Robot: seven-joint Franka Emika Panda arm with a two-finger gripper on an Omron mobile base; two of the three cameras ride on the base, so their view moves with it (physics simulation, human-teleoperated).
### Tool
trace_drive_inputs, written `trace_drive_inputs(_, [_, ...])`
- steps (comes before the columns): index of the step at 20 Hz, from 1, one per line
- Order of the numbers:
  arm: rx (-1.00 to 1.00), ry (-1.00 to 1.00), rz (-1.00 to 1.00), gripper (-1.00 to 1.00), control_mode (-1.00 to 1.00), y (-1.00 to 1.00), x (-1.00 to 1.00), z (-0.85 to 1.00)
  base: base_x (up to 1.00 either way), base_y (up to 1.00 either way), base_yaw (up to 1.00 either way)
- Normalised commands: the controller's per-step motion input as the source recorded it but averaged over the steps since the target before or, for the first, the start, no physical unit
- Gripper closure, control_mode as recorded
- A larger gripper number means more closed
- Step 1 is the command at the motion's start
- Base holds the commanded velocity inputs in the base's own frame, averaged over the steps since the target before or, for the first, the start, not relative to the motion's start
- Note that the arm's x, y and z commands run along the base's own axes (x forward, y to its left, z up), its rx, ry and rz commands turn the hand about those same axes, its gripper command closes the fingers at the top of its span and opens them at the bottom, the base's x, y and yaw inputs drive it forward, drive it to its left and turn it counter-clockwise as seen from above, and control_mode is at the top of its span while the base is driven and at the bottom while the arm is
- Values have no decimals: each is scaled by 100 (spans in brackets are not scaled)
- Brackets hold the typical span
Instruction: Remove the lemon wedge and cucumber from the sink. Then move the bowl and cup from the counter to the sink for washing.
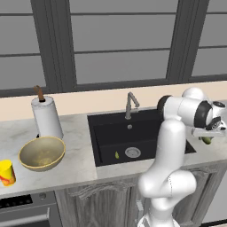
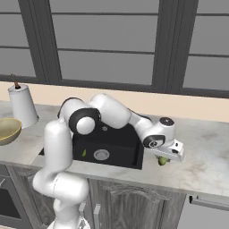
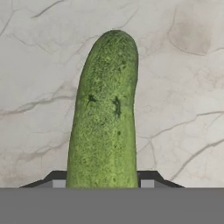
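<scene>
No readable labels anywhere; cup (image 1: 6,172) at lower left of the left base view just has red marks. Fingers (image 3: 103,183) clamped on cucumber (image 3: 105,109), over bare worktop (image 2: 201,156) right of sink (image 2: 112,147). Lemon wedge (image 1: 117,154) lies in the basin beside the drain; bowl (image 1: 42,153) left-centre.

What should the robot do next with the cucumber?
Probably lower it a little and open the claw. The cucumber is pinched between the fingers, already out over the stone counter to the right of the sink, so it only needs setting down. The lemon wedge waits in the sink.
</scene>
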Motion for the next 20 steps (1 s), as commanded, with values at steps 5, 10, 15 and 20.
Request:
trace_drive_inputs(5, [2, 0, 0, 100, -100, -18, 17, -30, 0, 0, 0])
trace_drive_inputs(10, [1, 0, 0, 100, -100, -13, 11, -30, 0, 0, 0])
trace_drive_inputs(15, [0, -1, 0, 100, -100, -1, 4, -38, 0, 0, 0])
trace_drive_inputs(20, [0, -6, -1, -100, -100, 6, 0, -42, 0, 0, 0])
